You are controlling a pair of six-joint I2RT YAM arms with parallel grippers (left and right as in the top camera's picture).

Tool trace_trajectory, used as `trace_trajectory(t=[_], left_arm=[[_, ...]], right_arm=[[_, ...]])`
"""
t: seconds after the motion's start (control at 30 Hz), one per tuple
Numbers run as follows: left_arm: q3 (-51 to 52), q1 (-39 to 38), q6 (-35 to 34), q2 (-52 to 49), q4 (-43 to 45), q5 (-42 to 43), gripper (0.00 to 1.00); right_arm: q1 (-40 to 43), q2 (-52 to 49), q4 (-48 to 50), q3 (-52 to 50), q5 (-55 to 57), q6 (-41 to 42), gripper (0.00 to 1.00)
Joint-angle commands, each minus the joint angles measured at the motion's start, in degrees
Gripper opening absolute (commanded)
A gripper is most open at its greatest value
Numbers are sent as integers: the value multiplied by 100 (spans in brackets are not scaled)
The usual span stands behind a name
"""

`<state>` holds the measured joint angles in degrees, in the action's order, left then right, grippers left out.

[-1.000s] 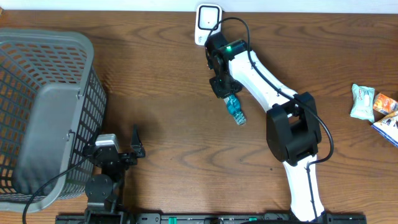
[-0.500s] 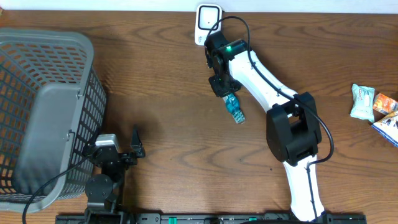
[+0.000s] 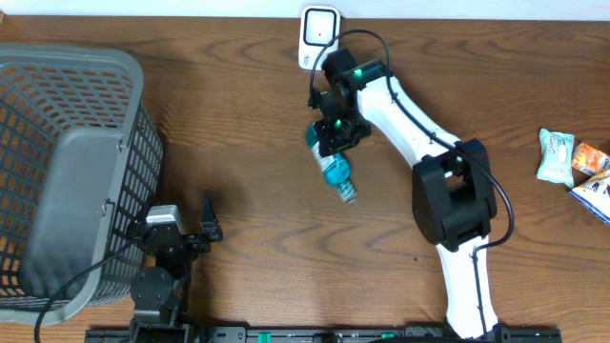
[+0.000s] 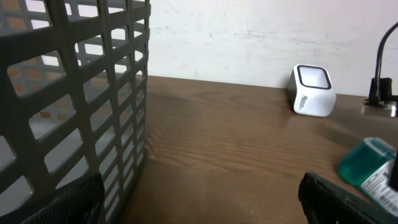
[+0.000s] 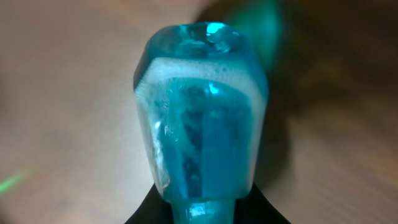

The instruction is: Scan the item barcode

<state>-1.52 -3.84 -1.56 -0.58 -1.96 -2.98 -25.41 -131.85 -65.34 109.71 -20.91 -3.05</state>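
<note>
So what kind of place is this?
Probably a mock checkout counter: a white barcode scanner at the back edge, a grey shopping basket on the left, snack packets on the right.

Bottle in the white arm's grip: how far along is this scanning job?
Done: the teal bottle is picked up, clamped in the right gripper. In hand: it hangs tilted just in front of the white scanner at the far edge. Left: I can't tell whether the barcode has read; the snack packets at the right edge lie untouched.
</note>
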Motion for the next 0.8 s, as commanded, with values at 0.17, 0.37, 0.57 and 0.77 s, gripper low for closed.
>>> trace_trajectory(t=[0.17,0.37,0.57,0.77], left_arm=[[129,28,-46,28,-186,-94,100],[129,28,-46,28,-186,-94,100],[129,28,-46,28,-186,-92,100],[129,28,-46,28,-186,-94,100]], right_arm=[[518,-59,-376,-33,-3829,-1902,1],[518,-59,-319,-33,-3204,-2011,1],[87,-59,-367,-33,-2135,-1668,51],[-431,-59,-363,-76,-1799,-1668,83]])
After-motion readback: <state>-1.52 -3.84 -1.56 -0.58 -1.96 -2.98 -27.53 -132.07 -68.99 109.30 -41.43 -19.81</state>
